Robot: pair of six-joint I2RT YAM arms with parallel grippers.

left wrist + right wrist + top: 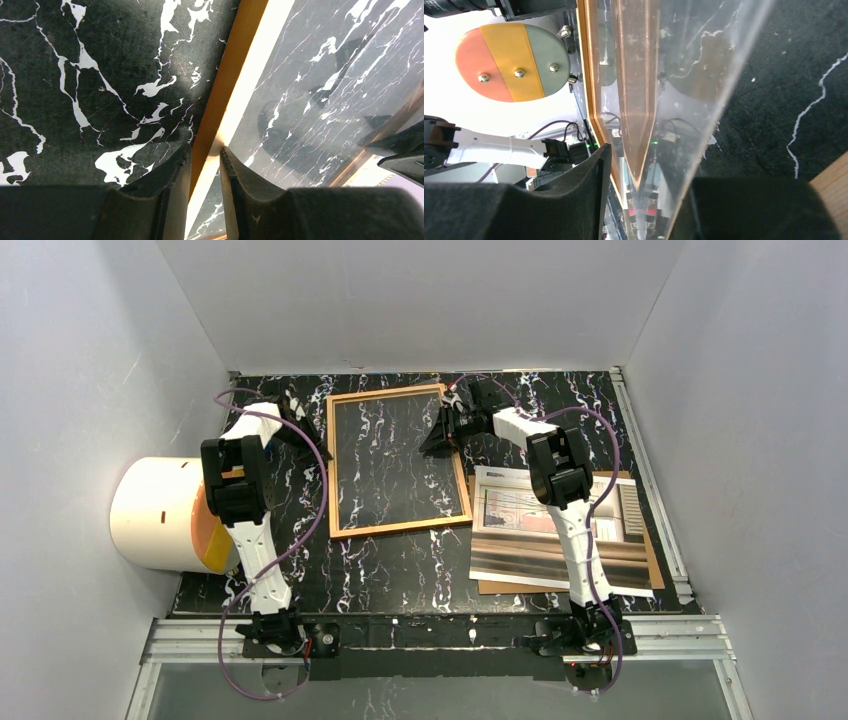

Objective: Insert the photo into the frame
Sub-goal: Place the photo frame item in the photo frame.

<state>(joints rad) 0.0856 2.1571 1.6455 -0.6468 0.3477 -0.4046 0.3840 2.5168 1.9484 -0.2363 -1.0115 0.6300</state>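
The frame (398,460), thin orange-brown wood around a clear pane, sits mid-table on the black marbled top. My left gripper (297,430) is at its left rail about midway along it. In the left wrist view that gripper (206,149) is shut on the rail (227,65), one finger on each side. My right gripper (440,440) is at the frame's right rail. In the right wrist view it (649,165) stands open, with the rail (591,75) and the pane's edge between its jaws. The photo (520,515) lies face up at the right, partly under the right arm.
A plain brown backing board (510,588) lies under the photo. A white cylinder (160,515) with an orange end lies at the table's left edge. White walls close in the table on three sides.
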